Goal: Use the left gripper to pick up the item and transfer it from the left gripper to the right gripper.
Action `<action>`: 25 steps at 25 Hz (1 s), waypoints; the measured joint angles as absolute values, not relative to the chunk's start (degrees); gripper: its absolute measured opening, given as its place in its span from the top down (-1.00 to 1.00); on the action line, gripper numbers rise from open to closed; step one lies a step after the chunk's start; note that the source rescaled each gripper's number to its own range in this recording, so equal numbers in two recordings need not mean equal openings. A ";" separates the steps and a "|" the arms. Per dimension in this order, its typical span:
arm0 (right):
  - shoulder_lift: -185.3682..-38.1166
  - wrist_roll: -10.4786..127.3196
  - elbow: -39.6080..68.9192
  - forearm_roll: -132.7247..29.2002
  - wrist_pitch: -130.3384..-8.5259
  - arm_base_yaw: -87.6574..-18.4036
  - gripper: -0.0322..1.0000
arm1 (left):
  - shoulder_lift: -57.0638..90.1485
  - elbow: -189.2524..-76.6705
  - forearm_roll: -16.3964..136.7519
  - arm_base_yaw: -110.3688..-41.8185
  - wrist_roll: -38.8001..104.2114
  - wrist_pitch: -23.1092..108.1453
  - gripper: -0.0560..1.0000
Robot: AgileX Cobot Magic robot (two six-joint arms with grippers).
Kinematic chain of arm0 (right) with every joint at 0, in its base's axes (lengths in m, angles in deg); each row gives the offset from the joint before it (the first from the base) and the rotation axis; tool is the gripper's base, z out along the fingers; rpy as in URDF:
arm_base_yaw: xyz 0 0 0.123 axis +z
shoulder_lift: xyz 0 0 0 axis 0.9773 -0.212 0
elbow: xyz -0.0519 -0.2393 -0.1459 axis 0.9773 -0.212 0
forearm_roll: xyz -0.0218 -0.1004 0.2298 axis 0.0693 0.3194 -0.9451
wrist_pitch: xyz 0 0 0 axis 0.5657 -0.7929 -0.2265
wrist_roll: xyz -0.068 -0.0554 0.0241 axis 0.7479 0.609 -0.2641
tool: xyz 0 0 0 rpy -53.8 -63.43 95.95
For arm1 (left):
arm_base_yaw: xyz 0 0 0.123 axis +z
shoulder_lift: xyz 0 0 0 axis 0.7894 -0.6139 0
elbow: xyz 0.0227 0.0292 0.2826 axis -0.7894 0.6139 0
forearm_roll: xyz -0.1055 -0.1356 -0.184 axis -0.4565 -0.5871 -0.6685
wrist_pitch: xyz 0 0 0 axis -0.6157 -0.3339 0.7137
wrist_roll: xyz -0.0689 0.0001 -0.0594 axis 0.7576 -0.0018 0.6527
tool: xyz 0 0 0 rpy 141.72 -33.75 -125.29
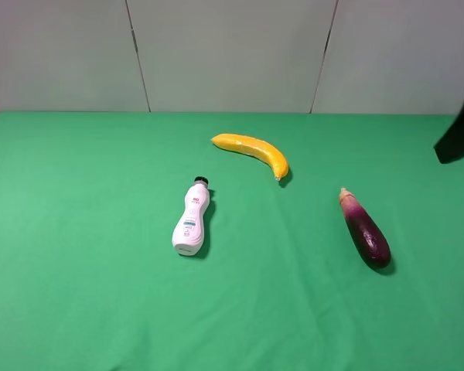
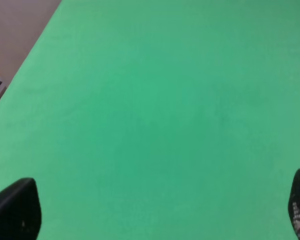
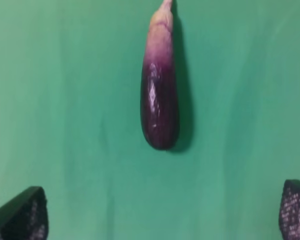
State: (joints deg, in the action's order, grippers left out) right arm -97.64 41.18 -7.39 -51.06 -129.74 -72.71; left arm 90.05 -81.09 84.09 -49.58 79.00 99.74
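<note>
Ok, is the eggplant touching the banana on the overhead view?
No, the eggplant lies alone, with bare green cloth between it and the banana.

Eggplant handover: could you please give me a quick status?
Both grippers open, empty. Eggplant lying untouched on table. Banana, bottle clear.

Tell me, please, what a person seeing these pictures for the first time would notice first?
Three things lie apart on the bright green cloth: a yellow banana toward the back, a white bottle on its side in the middle, and a dark purple eggplant to the right. The right wrist view looks straight at the eggplant.
</note>
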 joint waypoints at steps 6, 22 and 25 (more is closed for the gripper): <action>-84.73 40.96 -12.86 -51.06 -129.88 -72.71 -1.00 | 90.05 -81.09 84.09 -49.58 79.00 99.74 -1.00; -58.09 40.96 -25.99 -50.79 -130.13 -74.69 -1.00 | 90.05 -81.09 84.09 -49.58 79.00 99.80 -1.00; -53.95 40.96 -28.71 -49.70 -129.27 -77.01 -1.00 | 90.05 -81.09 84.09 -49.58 79.00 99.80 -1.00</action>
State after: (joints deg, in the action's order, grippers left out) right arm -53.95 40.96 -28.71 -49.70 -129.27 -77.01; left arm 90.05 -81.09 84.09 -49.58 79.00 99.80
